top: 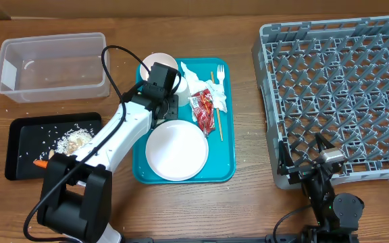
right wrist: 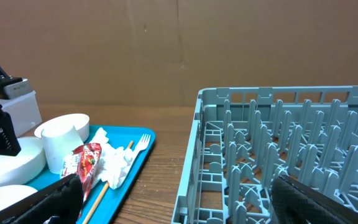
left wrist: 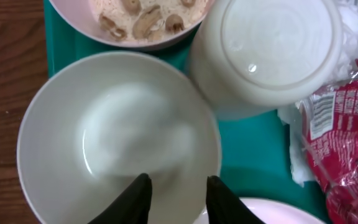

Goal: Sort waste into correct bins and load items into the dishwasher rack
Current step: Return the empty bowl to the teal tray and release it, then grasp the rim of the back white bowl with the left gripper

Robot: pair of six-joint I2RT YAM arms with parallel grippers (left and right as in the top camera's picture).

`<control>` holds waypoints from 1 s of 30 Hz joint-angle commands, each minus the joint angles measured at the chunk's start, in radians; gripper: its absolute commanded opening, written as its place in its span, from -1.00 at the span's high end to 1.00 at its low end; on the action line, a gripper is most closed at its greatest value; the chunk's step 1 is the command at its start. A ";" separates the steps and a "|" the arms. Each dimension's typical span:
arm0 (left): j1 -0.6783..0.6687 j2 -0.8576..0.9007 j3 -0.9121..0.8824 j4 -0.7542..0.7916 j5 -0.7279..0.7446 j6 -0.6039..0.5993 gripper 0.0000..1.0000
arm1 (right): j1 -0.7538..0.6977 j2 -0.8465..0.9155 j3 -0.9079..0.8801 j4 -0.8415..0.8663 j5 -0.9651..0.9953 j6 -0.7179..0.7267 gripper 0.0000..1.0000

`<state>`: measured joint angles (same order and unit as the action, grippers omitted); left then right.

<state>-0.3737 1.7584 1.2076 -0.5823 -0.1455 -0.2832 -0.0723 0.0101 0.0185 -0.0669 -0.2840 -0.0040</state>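
The teal tray (top: pixel 225 169) holds a round white plate (top: pixel 176 150), a bowl with beige scraps (top: pixel 159 64), a white cup (top: pixel 179 82), napkins (top: pixel 196 82), a red-and-white wrapper (top: pixel 202 106), a fork (top: pixel 219 77) and a wooden stick (top: pixel 217 108). My left gripper (left wrist: pixel 180 199) is open, one finger inside an empty pale bowl (left wrist: pixel 104 137) and one outside its rim. The scrap bowl (left wrist: pixel 148 18), cup (left wrist: pixel 272 50), wrapper (left wrist: pixel 347 143) and plate (left wrist: pixel 272 214) lie around it. My right gripper (right wrist: pixel 188 202) is open and empty by the grey rack (right wrist: pixel 291 143).
A clear tub (top: pixel 53 64) stands at the back left. A black tray (top: pixel 19 148) in front of it holds beige scraps (top: pixel 73 140) and a carrot (top: pixel 42 163). The rack (top: pixel 343 88) fills the right side. Crumbs lie on the wood beside the trays.
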 commanded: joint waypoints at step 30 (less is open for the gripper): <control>0.207 0.467 0.905 -0.441 0.166 0.021 -0.64 | -0.004 -0.007 -0.010 0.006 0.003 0.000 -1.00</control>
<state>-0.1791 2.1616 2.0926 -1.0485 0.0845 -0.2352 -0.0723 0.0101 0.0185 -0.0677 -0.2840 -0.0040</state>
